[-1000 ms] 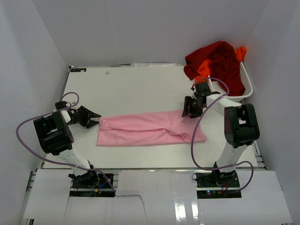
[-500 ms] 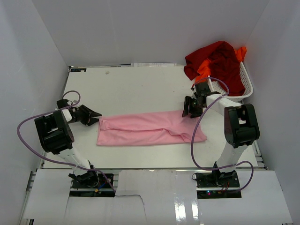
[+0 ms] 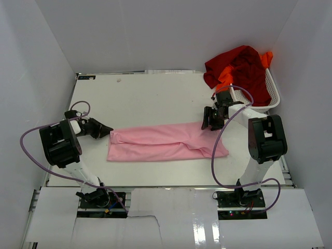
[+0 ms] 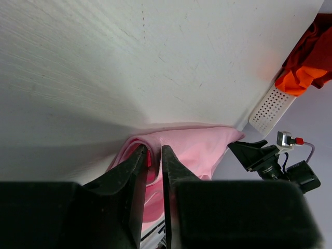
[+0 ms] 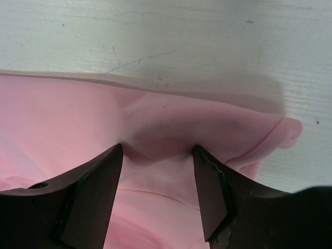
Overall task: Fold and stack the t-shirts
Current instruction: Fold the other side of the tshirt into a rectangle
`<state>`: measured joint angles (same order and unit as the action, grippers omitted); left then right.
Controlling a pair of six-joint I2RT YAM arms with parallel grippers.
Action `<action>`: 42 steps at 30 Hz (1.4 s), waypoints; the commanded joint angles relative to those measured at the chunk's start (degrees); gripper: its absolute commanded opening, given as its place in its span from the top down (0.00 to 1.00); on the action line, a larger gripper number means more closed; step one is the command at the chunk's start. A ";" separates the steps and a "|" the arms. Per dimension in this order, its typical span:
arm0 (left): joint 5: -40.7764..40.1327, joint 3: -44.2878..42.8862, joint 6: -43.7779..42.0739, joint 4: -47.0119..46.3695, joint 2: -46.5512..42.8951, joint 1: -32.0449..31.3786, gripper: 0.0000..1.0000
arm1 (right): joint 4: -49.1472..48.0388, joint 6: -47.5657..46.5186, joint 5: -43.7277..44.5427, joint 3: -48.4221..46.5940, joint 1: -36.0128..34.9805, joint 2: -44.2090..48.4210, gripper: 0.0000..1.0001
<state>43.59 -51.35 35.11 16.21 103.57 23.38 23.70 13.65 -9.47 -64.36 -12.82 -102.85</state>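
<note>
- The fingers (image 4: pixel 136 171) of the left gripper (image 4: pixel 153 150) are drawn almost together on the rolled left end of the pink shirt (image 3: pixel 166 141), with a sliver of cloth nipped between the tips. Judging by the task, this pinch is there to lift that end for a fold.
- The right gripper (image 5: pixel 157 150) has its fingers spread apart. The tips are planted on the cloth at the far right corner and a soft ridge lies between them. They grasp nothing, and they look placed either to pin that corner or to be ready to take it.
- The pink shirt lies flat across the middle of the table (image 3: pixel 150 96) as a long narrow band, already doubled lengthwise, with one arm at each end.
- The dark red shirt (image 3: pixel 238 65) and the orange shirt (image 3: pixel 225 78) sit heaped in and over the white basket (image 3: pixel 274 93) at the far right corner, apart from both arms and apparently waiting their turn.
- How many layers the left pinch holds cannot be told.
- The pink shirt's sleeves and collar are tucked out of sight.
- The orange shirt shows only in patches under the red one.
- The heaped shirts hide most of the basket.
</note>
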 commanded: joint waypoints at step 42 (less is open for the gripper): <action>3.78 -3.49 2.06 -0.12 -0.12 -0.26 1.00 | -0.15 -0.99 -1.07 -0.77 0.16 -1.83 0.37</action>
<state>44.97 -53.19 36.01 17.50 103.26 23.38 23.70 13.10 -10.48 -64.84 -12.80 -103.42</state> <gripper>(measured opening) 0.017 0.635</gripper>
